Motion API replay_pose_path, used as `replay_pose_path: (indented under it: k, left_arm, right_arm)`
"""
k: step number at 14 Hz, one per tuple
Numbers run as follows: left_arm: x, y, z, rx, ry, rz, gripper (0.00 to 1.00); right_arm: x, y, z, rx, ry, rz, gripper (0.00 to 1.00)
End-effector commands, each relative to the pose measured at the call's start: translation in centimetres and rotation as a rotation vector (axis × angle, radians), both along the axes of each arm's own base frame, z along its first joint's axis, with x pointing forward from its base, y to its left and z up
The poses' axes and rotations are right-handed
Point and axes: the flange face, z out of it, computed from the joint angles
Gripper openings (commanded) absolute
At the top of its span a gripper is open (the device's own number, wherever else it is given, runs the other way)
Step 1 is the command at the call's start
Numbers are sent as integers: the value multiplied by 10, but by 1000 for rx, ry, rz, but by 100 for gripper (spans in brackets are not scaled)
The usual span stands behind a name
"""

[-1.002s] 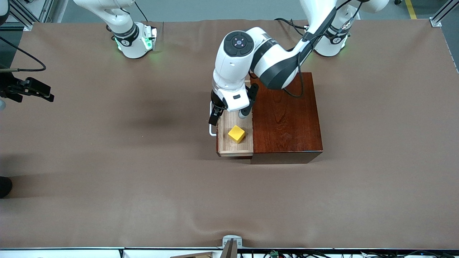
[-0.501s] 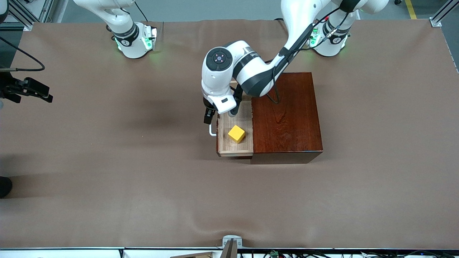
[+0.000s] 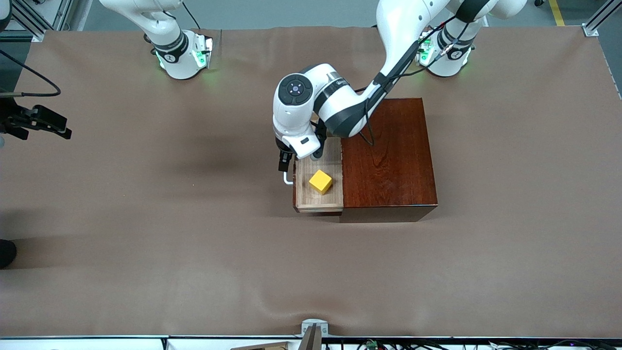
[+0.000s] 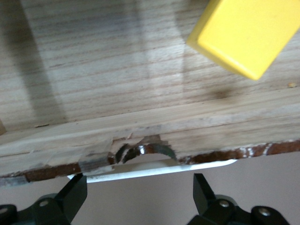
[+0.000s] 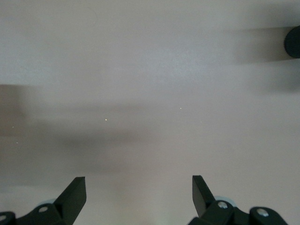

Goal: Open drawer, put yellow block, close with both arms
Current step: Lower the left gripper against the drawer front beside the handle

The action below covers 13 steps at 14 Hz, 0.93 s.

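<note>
The drawer [image 3: 304, 194] stands pulled out of the dark mahogany box [image 3: 388, 155] toward the right arm's end of the table. The yellow block [image 3: 320, 181] lies on its pale-wood floor [image 4: 117, 61] and shows in the left wrist view as a yellow block [image 4: 243, 37]. My left gripper [image 3: 283, 164] hangs open just outside the drawer front, at the white handle [image 3: 287, 181]. In the left wrist view the left gripper [image 4: 138, 190] has the white handle [image 4: 154, 168] close before its fingertips, untouched. My right gripper [image 5: 138, 187] is open over bare cloth, and that arm waits.
Brown cloth [image 3: 194, 243] covers the table. The left arm's elbow [image 3: 340, 112] hangs over the box's corner farther from the front camera. A dark round object [image 5: 293, 42] sits at the edge of the right wrist view. Black gear [image 3: 39, 121] juts in at the right arm's end.
The left arm has swung its wrist off the drawer toward the right arm's end, bringing the gripper down beside the handle. Block, drawer and right arm have not moved.
</note>
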Motion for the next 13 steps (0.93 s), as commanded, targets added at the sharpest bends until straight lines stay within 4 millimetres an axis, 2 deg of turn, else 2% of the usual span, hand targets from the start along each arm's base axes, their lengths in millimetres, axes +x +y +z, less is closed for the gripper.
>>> replay_pose_path:
  k: [1,8,13]
  left_arm:
    - [-1,-5,-3,21,-16,45,100]
    - [8,18,-8,138,4,69,100]
    - [15,32,-4,214,-11,154,100]
  right_arm:
    - [-5,0,7,-3,-10,-13,100]
    - [-5,1,7,-3,-11,-12,100]
    - [-3,3,5,-3,-8,-7,100]
